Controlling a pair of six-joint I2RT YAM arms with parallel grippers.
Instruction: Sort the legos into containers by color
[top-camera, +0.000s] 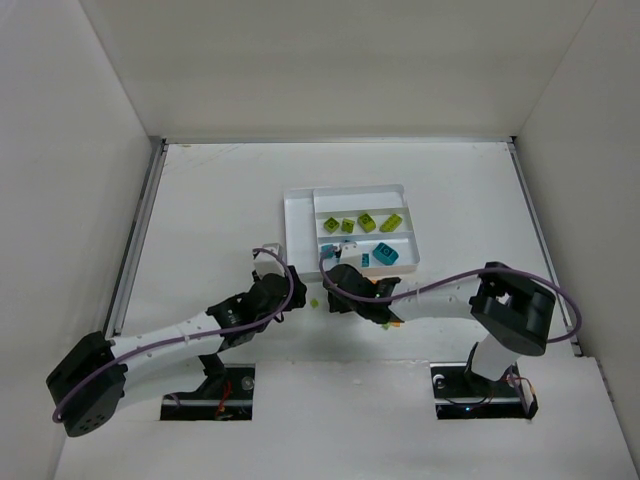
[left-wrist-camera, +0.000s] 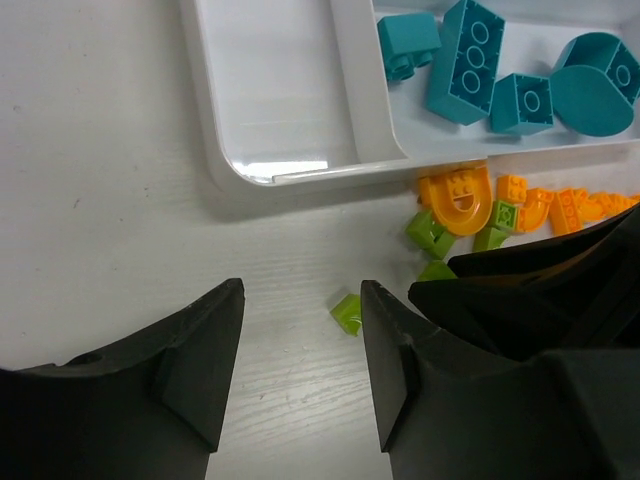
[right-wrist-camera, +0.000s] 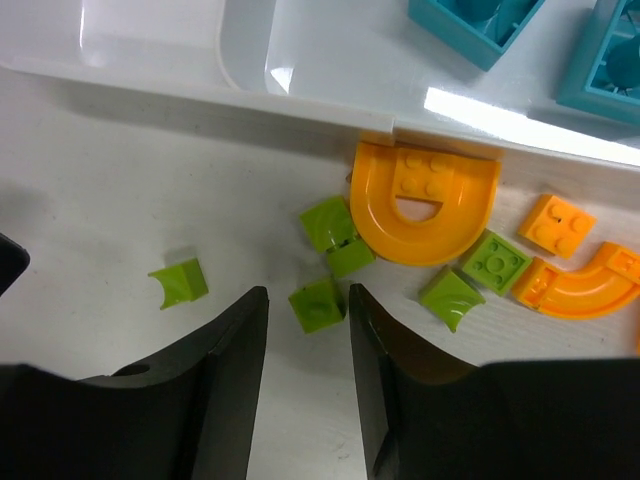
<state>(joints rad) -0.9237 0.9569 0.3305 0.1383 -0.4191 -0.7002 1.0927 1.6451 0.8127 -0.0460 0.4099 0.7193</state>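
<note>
1. The left end effector (left-wrist-camera: 300, 305) is half open and empty; a small lime green plastic brick (left-wrist-camera: 347, 312) lies beside one fingertip.
2. The right end effector (right-wrist-camera: 308, 295) is narrow; a second lime green brick (right-wrist-camera: 318, 304) lies between its fingertips.

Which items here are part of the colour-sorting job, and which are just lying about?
Job: white tray; teal bricks and lime bricks already in it; orange bricks and loose lime bricks on the table beside it.
Not part of it: purple cables on the arms.
</note>
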